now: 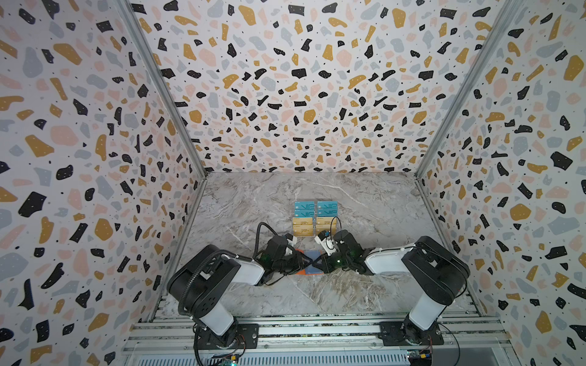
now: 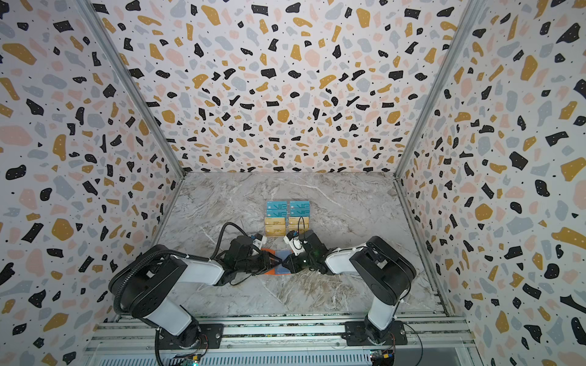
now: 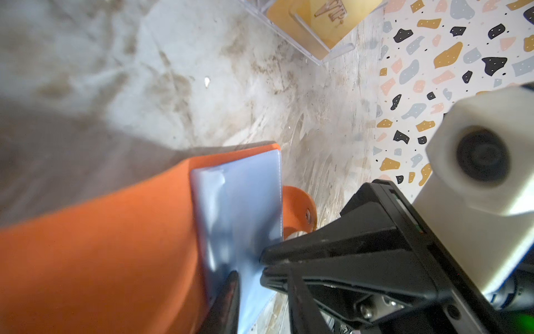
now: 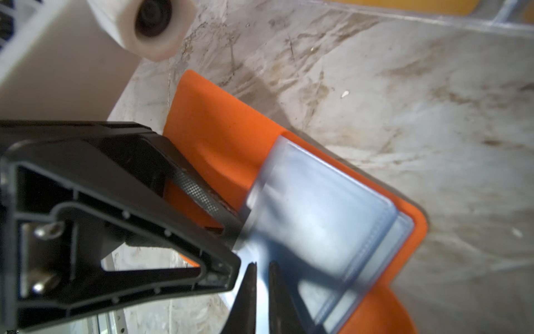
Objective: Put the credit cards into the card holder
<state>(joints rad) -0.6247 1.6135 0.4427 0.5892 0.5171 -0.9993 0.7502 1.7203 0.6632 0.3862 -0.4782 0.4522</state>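
Left claw (image 4: 238,244): sitting low over the table, jaws part open and not yet biting on the orange cover of the card holder (image 4: 219,130). Clear sleeve is showing right between its two fingers.
Right claw (image 4: 262,266): facing the left claw tip to tip, jaws nearly together and nipping the edge of a clear sleeve (image 4: 318,219) of the holder.
Meeting point: in both top views the two claws are crossing fingertips right over the holder, all but touching.
Card holder: lying open on the marble table (image 1: 380,206), directly beneath both claws, with one side of its cover curling up toward the left claw.
Clear sleeve: rising off the orange cover and running from the right claw's fingertips out across the holder.
Snap tab (image 3: 300,202): poking out past the sleeve's edge, just beside the right claw's fingers, with its metal stud showing.
Credit cards (image 1: 302,226): sitting just beyond the claws, on the side away from the arm bases. They are tan-gold, standing in two side-by-side columns in a clear rack (image 3: 338,50), apart from either grip.
Teal cards (image 1: 304,208): lining up behind the gold ones, farther again from the claws, and reading VIP.
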